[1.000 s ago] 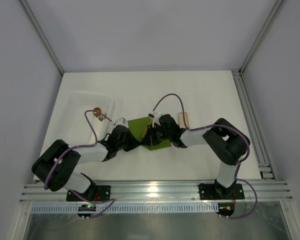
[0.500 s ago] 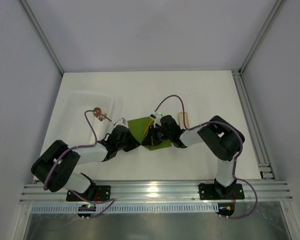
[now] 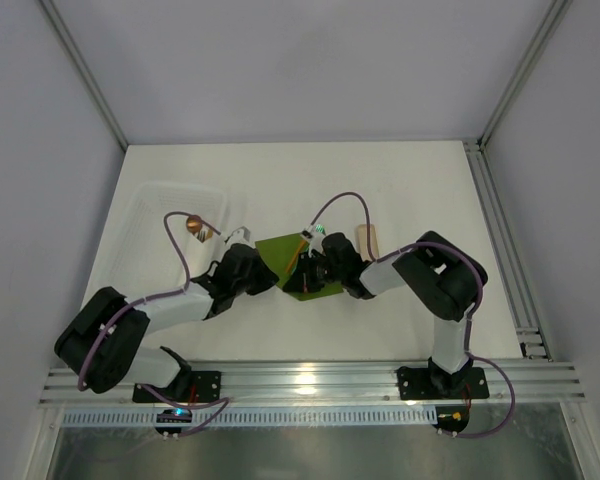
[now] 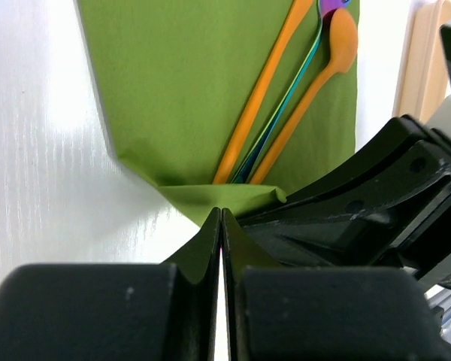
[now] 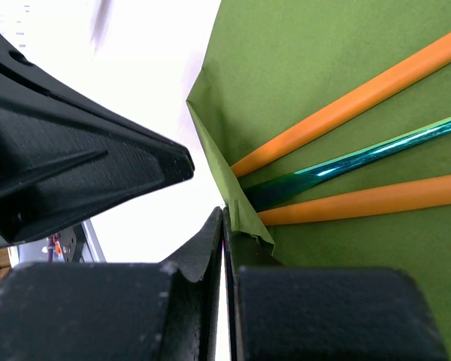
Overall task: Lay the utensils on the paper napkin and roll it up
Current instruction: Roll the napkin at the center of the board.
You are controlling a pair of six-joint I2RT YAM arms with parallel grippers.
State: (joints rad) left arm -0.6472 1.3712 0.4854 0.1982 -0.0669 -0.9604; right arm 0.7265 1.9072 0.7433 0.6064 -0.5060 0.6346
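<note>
Bench: white top, both arms reaching in from the near edge and meeting at mid-bench.

Clear tray: towards the left edge, well apart from the work.

Paper napkin: olive green, lies at mid-bench as a diamond, partly under the two wrists. The corner between the grippers is folded up over the utensil ends.

Utensils: all on the napkin, fanned from that folded corner. These are an orange rod, an iridescent rod and an orange spoon. Their long axes run from the fold towards the far edge of the bench, leaning slightly right. The spoon bowl is at the far end.

Wooden block: just right of the napkin.

Left gripper: fingers pressed together, tips at the folded corner. Right gripper: fingers together, the raised flap touching one finger. Cannot tell whether paper is pinched in either.

Against the frame a second ago, the left arm has stretched further in and its elbow sits nearer the near-left corner. The right elbow has shifted left. The napkin is in the same spot.
</note>
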